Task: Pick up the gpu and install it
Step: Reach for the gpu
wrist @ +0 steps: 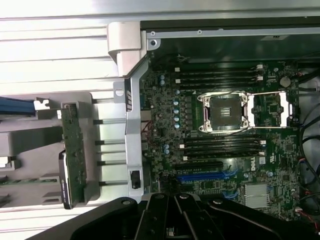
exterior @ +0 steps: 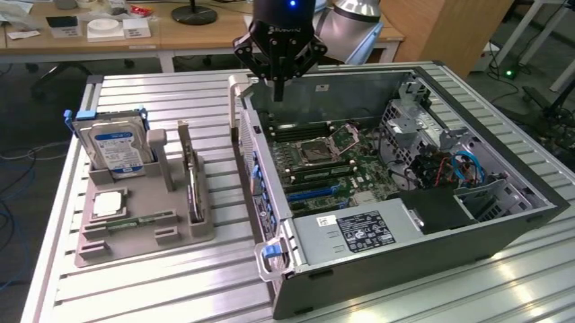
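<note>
Worktop: slatted metal one, carrying everything I had to work with.

Case: big tower lying on its side with the panel off, so I could look straight down onto the board.

Motherboard: fully exposed. The expansion slots looked bare to me, and the blue slot and the black one next to it had no card seated.

Parts tray: grey holder just beside the case, on the exterior view's left. The hard drive stood at its far end and the memory stick stood on its long edge nearer the front.

Pincer: hung over the case's far edge on the tray side, above the board. The fingers were pinched right together with nothing between them, so it was closed on air.

gpu: sat upright on its long edge in the tray's slot, on the side nearest the case. Nothing was touching it, and it was well apart from the pincer.

Progress: pretty much zero, I reckoned. The card wasn't picked up yet and the slot was unfilled, so both the grab and the install were left to do.
</note>
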You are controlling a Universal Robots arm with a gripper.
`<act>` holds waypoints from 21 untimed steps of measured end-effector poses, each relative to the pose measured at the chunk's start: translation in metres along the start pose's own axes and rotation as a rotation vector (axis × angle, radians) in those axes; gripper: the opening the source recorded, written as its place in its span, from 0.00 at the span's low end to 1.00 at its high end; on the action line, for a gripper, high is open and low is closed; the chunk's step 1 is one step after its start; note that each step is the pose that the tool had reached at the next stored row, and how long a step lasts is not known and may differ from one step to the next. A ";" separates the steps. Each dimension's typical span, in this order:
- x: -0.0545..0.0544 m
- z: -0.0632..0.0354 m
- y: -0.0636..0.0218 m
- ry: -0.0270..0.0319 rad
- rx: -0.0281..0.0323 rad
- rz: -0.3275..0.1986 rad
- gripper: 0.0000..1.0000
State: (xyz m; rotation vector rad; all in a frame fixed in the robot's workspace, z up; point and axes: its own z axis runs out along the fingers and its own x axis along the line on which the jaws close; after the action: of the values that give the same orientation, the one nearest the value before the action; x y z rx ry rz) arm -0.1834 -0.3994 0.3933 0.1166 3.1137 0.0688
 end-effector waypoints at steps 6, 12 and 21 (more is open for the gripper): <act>0.004 -0.0001 -0.0004 0.0000 0.0000 0.000 0.11; 0.008 -0.0002 -0.0007 0.0000 0.0000 0.000 0.11; 0.014 -0.0003 -0.0012 0.0000 -0.0001 0.000 0.11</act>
State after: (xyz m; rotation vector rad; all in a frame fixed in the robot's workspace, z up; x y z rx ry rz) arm -0.1971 -0.3995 0.3932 0.1166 3.1136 0.0690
